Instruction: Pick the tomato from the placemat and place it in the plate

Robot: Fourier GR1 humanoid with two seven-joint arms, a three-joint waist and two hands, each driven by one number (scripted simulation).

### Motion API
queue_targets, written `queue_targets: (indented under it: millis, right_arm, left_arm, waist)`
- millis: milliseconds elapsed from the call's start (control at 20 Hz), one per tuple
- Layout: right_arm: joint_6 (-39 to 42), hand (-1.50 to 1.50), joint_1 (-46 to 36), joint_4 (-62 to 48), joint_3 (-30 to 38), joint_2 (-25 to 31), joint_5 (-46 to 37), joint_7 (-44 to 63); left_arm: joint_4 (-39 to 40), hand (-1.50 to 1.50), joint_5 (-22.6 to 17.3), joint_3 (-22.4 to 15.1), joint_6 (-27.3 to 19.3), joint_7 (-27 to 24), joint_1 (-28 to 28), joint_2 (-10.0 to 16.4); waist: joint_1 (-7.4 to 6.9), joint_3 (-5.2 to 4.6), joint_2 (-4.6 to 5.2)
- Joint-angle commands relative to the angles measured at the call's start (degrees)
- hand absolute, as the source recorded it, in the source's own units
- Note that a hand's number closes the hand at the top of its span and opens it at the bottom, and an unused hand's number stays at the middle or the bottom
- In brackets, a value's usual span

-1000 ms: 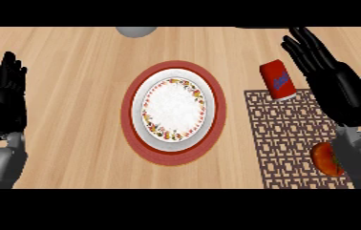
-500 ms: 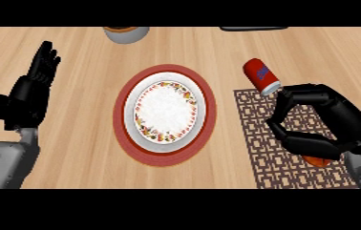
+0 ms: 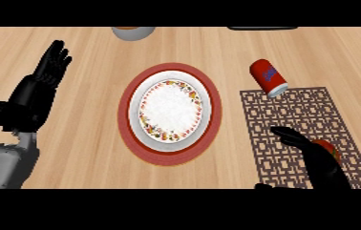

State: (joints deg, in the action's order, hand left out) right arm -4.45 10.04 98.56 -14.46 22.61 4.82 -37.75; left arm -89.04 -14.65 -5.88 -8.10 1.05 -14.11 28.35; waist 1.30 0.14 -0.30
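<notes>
One plate [image 3: 169,107], one can [image 3: 268,77], one tomato [image 3: 329,150] apparently under right hand [image 3: 321,166]

From my right hand [image 3: 317,160] on the placemat [image 3: 282,109], the way left to the plate [image 3: 173,110] lies open over bare mat and a strip of counter. The red can [image 3: 268,77] lies tilted at the mat's far left corner. My left hand [image 3: 35,93] stands well left of the plate.
</notes>
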Motion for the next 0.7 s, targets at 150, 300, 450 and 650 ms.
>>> queue_targets:
  millis: [150,300,450,650]
  right_arm:
    - [1.46,-1.5,10.39,8.53,10.64,5.84,2.79,-7.14]
    - [-1.87,-1.5,14.27,12.68,14.26,10.82,-2.12,-0.79]
    - [-1.45,-1.5,17.09,17.42,16.61,17.86,-5.75,11.07]
    - [2.28,-1.5,20.76,18.0,21.02,26.85,-10.38,20.32]
  left_arm:
    - [-1.93,0.0,3.18,-1.93,-2.0,4.74,-3.2,-3.11]
    - [-1.54,0.0,-0.38,1.95,1.77,4.1,-1.51,0.33]
    - [-1.3,0.0,2.49,0.08,-0.79,2.54,-0.92,-1.75]
    - [-2.8,0.0,1.03,1.13,1.47,3.28,-0.18,0.0]
  waist:
    - [-0.21,-0.13,0.15]
    - [0.16,-0.23,0.0]
    - [0.55,-0.4,0.07]
    - [-0.12,-0.41,0.15]
